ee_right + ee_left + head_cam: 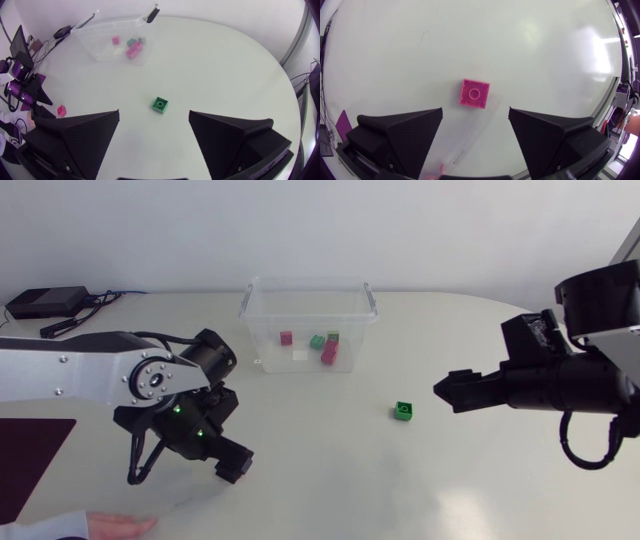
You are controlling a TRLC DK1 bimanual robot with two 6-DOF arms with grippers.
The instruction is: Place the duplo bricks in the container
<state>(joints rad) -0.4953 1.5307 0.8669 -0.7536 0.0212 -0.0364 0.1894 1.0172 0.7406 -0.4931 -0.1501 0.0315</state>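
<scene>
Left gripper [475,112] apart, empty, straddling line to pink brick [474,93] just ahead on counter [330,470], looks staged for pick. Right gripper [447,393] apart, aimed at green brick [404,411], no contact. Container [258,330] beyond both, holding several bricks.

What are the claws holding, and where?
No, nothing is held. The left claw is open over a pink duplo brick, and the right claw is open with a green duplo brick ahead of it.
</scene>
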